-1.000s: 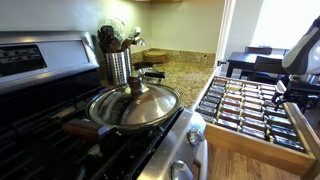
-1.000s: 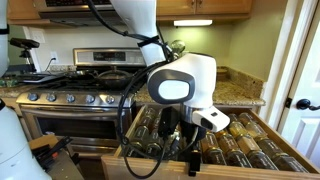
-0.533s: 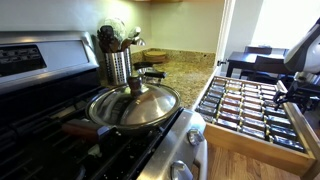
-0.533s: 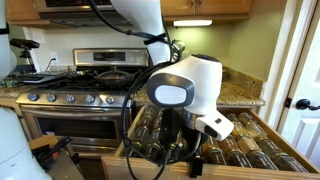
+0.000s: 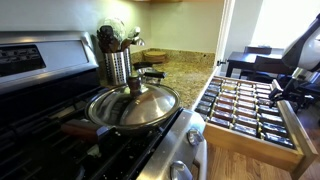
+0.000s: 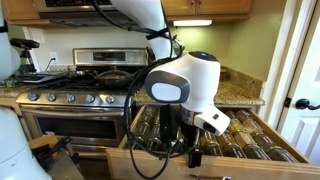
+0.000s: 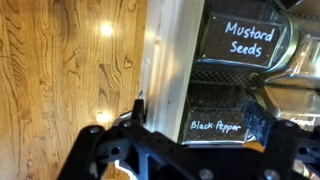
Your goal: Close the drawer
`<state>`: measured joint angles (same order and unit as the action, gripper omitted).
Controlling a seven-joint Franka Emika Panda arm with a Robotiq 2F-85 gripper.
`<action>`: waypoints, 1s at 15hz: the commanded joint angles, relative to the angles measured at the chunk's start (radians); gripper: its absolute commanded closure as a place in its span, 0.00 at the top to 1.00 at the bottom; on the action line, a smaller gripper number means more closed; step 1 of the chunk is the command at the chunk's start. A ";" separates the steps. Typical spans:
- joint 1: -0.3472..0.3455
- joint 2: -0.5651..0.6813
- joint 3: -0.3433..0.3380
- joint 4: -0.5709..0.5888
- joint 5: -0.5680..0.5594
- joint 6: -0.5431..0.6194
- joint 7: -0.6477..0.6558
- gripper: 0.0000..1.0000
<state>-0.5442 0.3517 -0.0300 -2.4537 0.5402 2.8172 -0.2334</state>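
The drawer point(image 5: 245, 138) stands open from the counter in both exterior views, light wood, with rows of gold-lidded spice jars point(image 5: 240, 105) inside. Its front rim shows in an exterior view point(image 6: 250, 166). In the wrist view its cream-white front panel point(image 7: 165, 60) runs upright, with jars labelled Mustard Seeds point(image 7: 245, 42) and Black Pepper beside it. My gripper point(image 7: 200, 122) is open and straddles the panel: one finger outside over the floor, one inside among the jars. It also shows in both exterior views point(image 5: 283, 92) point(image 6: 185, 150), at the drawer's front.
A stove point(image 6: 70, 100) stands beside the drawer, with a lidded steel pan point(image 5: 135, 105) on it. A utensil holder point(image 5: 118, 60) sits on the granite counter point(image 5: 185, 72). A door with a dark handle point(image 6: 300, 102) is close by. Wood floor point(image 7: 70, 60) lies in front.
The arm has moved a little toward the cabinet, and the drawer seems to have slid in slightly with it. The gripper stays open around the front panel.
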 commanded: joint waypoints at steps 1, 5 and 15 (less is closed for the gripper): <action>0.006 -0.069 0.080 -0.002 0.060 -0.021 -0.021 1.00; 0.010 -0.084 0.139 0.019 0.085 -0.031 -0.011 1.00; 0.016 -0.156 0.222 0.025 0.035 -0.075 0.029 1.00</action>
<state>-0.5337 0.2659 0.2152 -2.3800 0.6198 2.7839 -0.2336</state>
